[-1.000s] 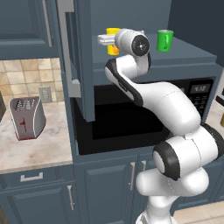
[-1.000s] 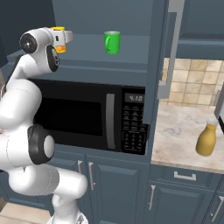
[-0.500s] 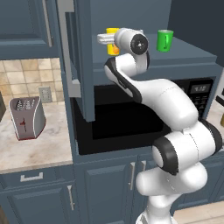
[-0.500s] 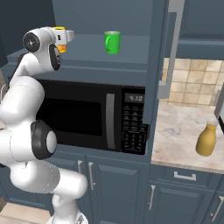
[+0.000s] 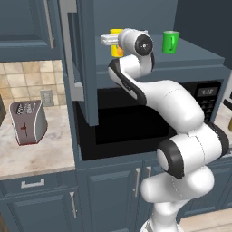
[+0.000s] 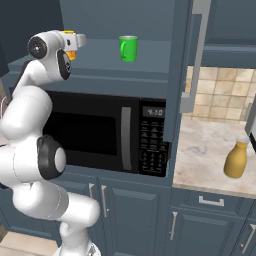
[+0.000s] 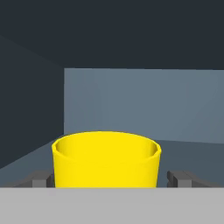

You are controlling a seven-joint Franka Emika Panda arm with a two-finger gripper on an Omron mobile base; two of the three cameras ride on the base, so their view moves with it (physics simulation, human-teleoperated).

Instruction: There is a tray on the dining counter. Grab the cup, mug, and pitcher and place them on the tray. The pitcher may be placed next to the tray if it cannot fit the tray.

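The yellow cup (image 5: pixel 116 32) stands at the left end of the shelf above the microwave. My gripper (image 5: pixel 108 40) is level with it, open, one finger on each side. In the hand view the cup (image 7: pixel 106 164) sits between the two fingertips (image 7: pixel 41 180) with a small gap on each side. From the right, the cup (image 6: pixel 72 54) peeks out behind the gripper (image 6: pixel 76 41). The green mug (image 5: pixel 170 41) (image 6: pixel 128 48) stands upright further right on the same shelf. On the counter to the right is the amber pitcher (image 6: pixel 236 160). The tray and dining counter are out of view.
A black microwave (image 6: pixel 100 132) sits right under the shelf. An open cabinet door (image 5: pixel 79 59) hangs just left of the cup, another (image 6: pixel 192 55) to the right of the mug. A toaster (image 5: pixel 28 122) stands on the left counter.
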